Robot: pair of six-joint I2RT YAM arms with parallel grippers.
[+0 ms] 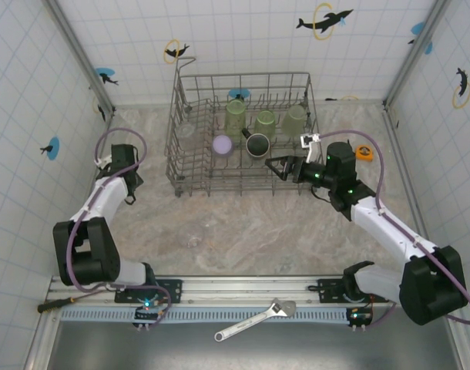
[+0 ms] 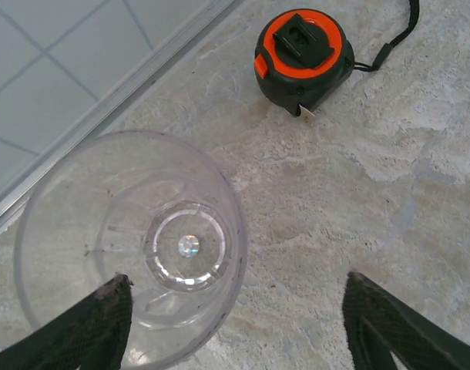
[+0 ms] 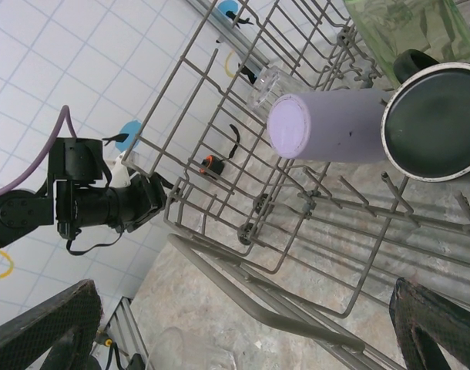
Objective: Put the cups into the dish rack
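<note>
**Asker:** Where does the next cup lie from the left gripper?

**Describer:** The left wrist camera looks straight down into a clear tumbler [image 2: 131, 247]. It stands upright on the marbled tabletop [image 2: 358, 193], mouth up, so its long axis points at the lens. The cup sits off-centre under the left gripper [image 2: 236, 276]. One fingertip [image 2: 96, 324] overlaps the cup's near rim, though it is unclear whether it is inside the mouth or just in front. The other finger stands over bare table, apart from the cup's wall. The jaws are spread and nothing is pinched between them.

**Asker:** Which arm is nearer to it?

**Describer:** The left one, which hangs directly above the cup. In the top view the right gripper [image 1: 273, 166] is spread wide and empty at the near right corner of the dish rack [image 1: 243, 75], well apart from the tumbler.

**Asker:** What else is around, and what stands in the way?

**Describer:** An orange and black tape measure [image 2: 303, 55] lies beyond the cup, not touching it. The tiled wall [image 2: 42, 77] runs close along one side. The rack lies to the right of the left arm. It already holds three green tumblers [image 1: 264, 123], a lavender tumbler [image 1: 223, 144] and a black mug [image 1: 257, 143]. Carrying the cup across would probably mean clearing the rack's left wall and its tall loop handle [image 1: 178, 77]
</note>
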